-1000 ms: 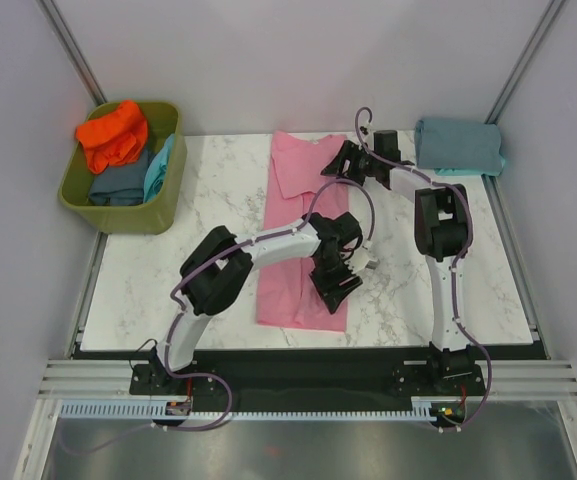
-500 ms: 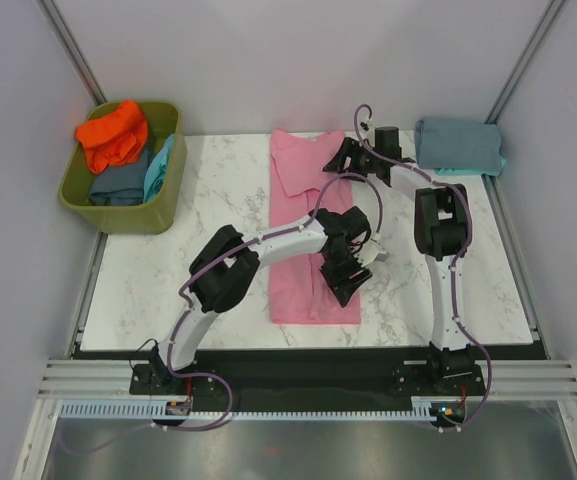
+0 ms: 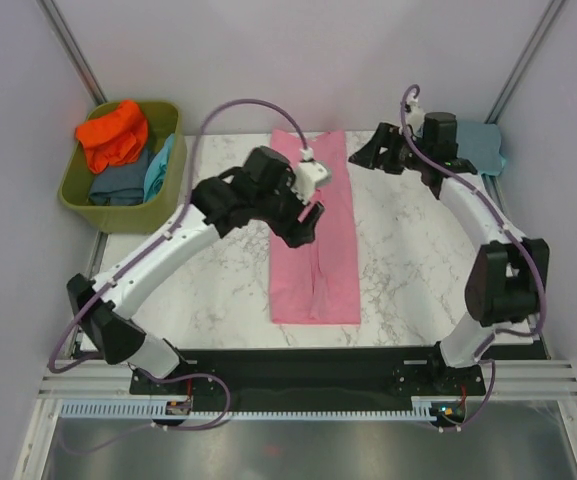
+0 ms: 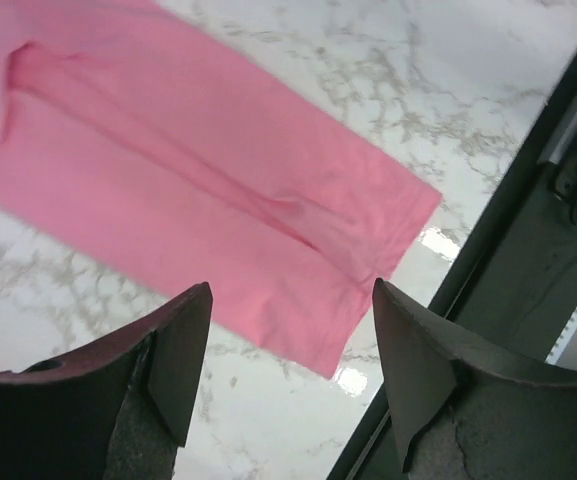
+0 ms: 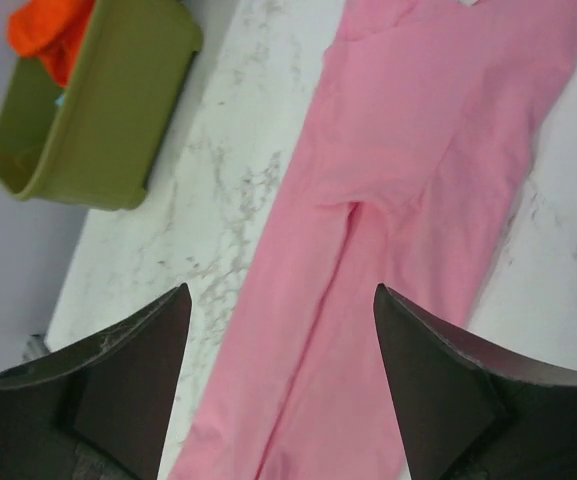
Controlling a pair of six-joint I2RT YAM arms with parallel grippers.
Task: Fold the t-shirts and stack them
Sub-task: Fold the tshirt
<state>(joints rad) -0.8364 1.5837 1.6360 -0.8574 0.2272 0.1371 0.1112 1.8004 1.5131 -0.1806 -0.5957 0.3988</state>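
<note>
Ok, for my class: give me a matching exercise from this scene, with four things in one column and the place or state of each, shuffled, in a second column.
Column one
1. pink t-shirt
2. orange t-shirt
3. grey-blue t-shirt
4. left gripper

Column two
A. folded, at the far right corner of the table
B. open, holding nothing
C. on top, in the olive-green tub
D. laid as a long strip down the table's middle

Pairs: 1-D, 2-C, 3-A, 4-B

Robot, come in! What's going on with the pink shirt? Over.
Left gripper open, empty. Right gripper open, empty. Pink t-shirt flat on table, folded to a long strip. Nothing lying on it.
</note>
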